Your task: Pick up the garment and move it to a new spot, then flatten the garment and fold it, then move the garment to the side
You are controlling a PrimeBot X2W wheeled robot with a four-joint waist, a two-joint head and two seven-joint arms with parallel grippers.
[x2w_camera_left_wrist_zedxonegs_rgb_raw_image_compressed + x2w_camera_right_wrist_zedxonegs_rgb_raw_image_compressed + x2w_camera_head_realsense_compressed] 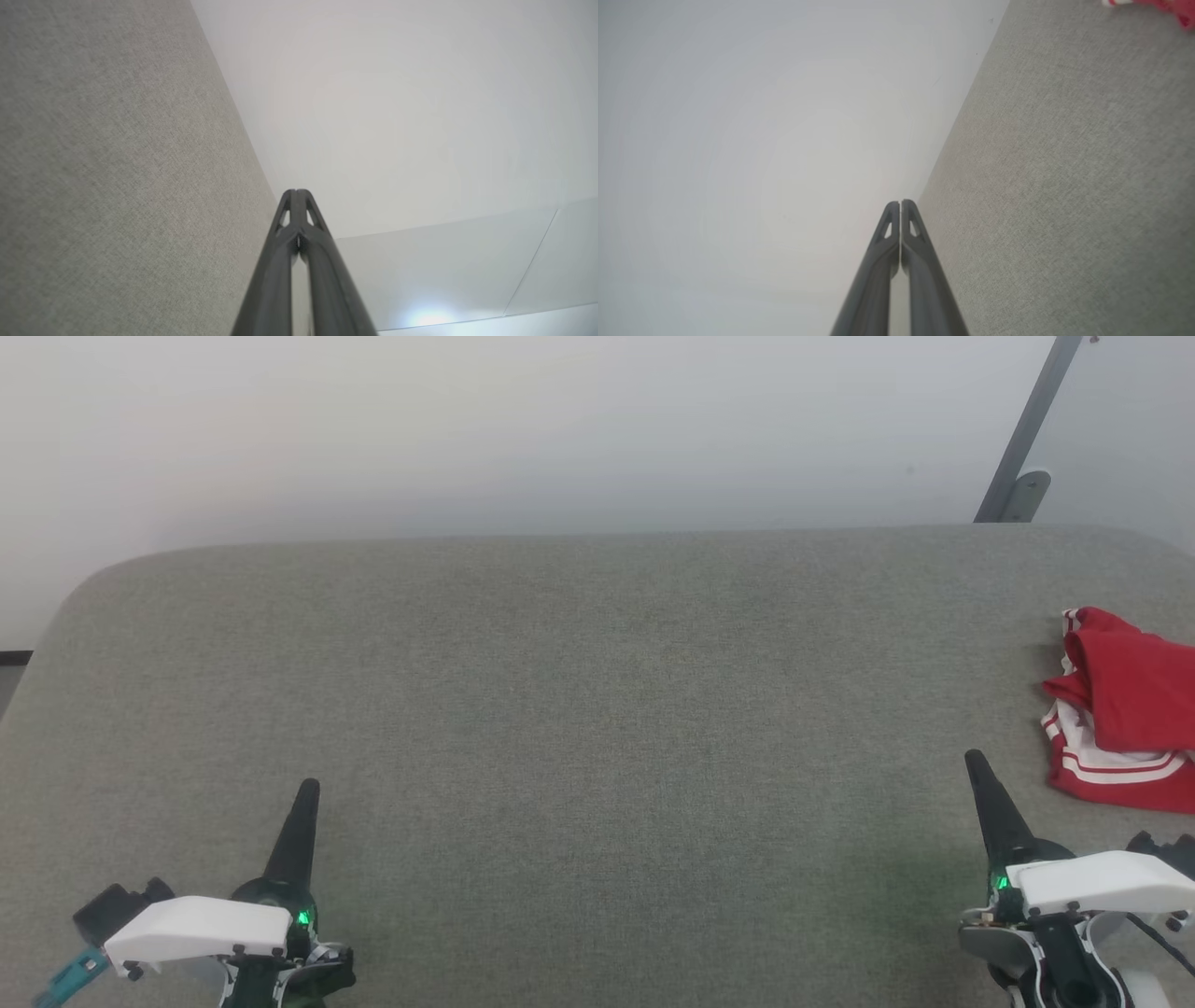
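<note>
Your garment lies folded at the right edge of the table, and the border of the head view cuts part of it off. It is a layered bundle. Bright red cloth is folded over itself on top, white fabric shows beneath, and red-and-white striped trim runs along its left and lower edges. The folds are loose and uneven, so you cannot tell sleeves from body. In the right wrist view a blurred sliver of the same red and white sits in the top right corner, resting on the grey woven cover.

Your right end effector is at the lower right of the head view, with its two dark fingers pressed together into a single point and nothing between them. Its tip is near the garment but clear of it, on the bundle's left and closer to you. Your left end effector is at the lower left, well apart from the garment — it too is pressed together and carries nothing. Both wrist views show the fingertips meeting, with the table to one side and the pale wall beyond. A grey metal strut leans against that wall behind the table's far right corner.
</note>
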